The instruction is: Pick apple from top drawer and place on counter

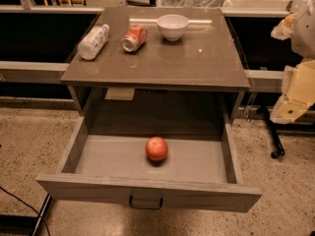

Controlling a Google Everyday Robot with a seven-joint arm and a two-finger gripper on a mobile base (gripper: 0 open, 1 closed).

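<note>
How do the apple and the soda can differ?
The apple is round. The soda can is a cylinder lying on its side. The apple sits in the open top drawer, while the soda can lies on the counter. Both are reddish. The gripper is at the right edge, away from both.

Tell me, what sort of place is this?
Probably a robot test lab, not a home kitchen: a lone counter with an open drawer stands on a speckled floor, metal rails run behind, and a robot's pincer hangs at the right edge. An apple lies in the drawer.
</note>
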